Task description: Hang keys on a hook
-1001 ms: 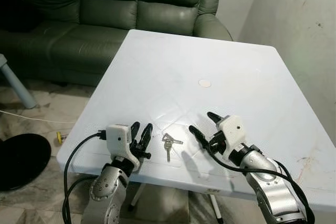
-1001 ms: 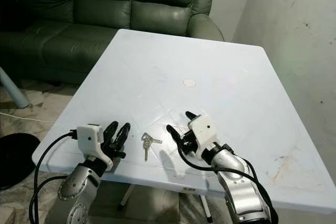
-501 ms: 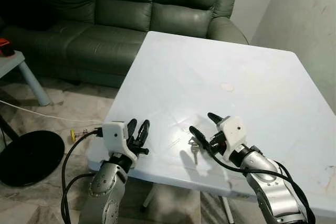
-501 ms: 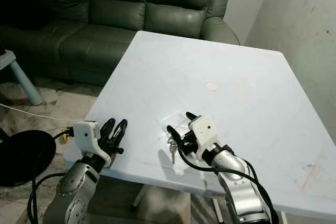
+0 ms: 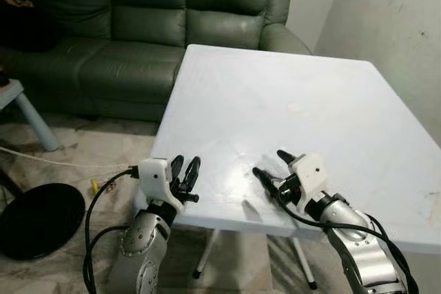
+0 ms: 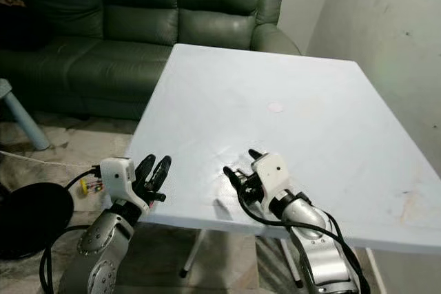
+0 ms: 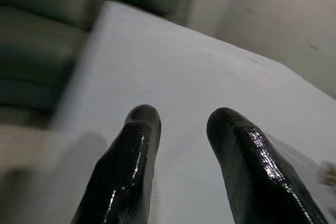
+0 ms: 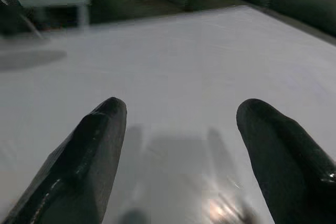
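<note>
Behind white table (image 5: 289,101): green sofa (image 5: 138,25) | left gripper (image 5: 185,173) at near table edge, fingers slightly apart | right gripper (image 5: 270,164) over tabletop, fingers spread | keys' orientation indeterminable

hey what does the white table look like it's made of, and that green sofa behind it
The table looks like white moulded plastic with a smooth, slightly glossy finish: light glares off it near the right pincer, and it sits on thin legs. It could also be painted or laminated. The sofa looks like dark green leather or faux leather: the cushions have a soft sheen and creases. Which of the two cannot be told.
</note>
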You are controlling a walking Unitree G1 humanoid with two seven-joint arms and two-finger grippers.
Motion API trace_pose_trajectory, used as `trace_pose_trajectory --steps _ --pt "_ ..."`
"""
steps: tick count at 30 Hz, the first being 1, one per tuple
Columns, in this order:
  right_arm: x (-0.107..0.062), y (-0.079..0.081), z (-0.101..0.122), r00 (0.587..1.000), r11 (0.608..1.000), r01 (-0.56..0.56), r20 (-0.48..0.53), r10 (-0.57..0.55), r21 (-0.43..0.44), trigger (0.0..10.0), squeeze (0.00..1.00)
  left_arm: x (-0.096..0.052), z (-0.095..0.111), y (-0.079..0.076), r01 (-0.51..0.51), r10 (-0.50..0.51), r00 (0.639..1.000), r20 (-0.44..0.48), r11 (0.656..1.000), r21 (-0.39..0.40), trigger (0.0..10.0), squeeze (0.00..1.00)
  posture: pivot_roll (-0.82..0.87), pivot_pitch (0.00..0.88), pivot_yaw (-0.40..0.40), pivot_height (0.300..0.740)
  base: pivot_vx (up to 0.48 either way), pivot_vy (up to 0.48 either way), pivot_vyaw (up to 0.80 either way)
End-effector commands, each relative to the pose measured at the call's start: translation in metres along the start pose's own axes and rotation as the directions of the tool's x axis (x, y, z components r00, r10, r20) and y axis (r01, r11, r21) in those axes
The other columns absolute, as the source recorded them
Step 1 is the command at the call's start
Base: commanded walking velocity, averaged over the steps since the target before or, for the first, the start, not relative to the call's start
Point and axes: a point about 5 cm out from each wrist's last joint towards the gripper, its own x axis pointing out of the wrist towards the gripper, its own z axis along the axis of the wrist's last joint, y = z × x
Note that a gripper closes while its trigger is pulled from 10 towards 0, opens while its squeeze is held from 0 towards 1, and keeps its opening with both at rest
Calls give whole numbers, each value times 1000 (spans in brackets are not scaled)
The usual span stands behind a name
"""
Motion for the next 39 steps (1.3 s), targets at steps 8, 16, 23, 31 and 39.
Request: trace_pose_trajectory --steps 8,16,23,31,39 --pt "-1 -7 5 999 999 41 8 -41 -5 10000 0 9 2 -12 -17 17 1000 -1 1000 -24 10000 0 134 39 -81 740 0 0 0" --pt "4 -14 5 990 991 137 -21 -136 0 10000 0 9 1 -24 84 -84 996 -10 996 30 10000 0 136 35 -82 740 0 0 0" --pt "8 -21 3 975 977 212 -76 -210 11 10000 0 7 -1 -33 142 -140 990 -28 988 56 10000 0 138 31 -81 740 0 0 0" --pt "1 -16 -8 977 989 145 -154 -144 -6 10000 0 6 -2 -32 145 -144 989 -34 988 58 10000 0 142 26 -80 740 0 0 0" --pt "0 -7 -16 968 995 87 -239 -74 44 10000 0 6 -2 -33 151 -149 988 -35 987 61 10000 0 138 23 -76 740 0 0 0"
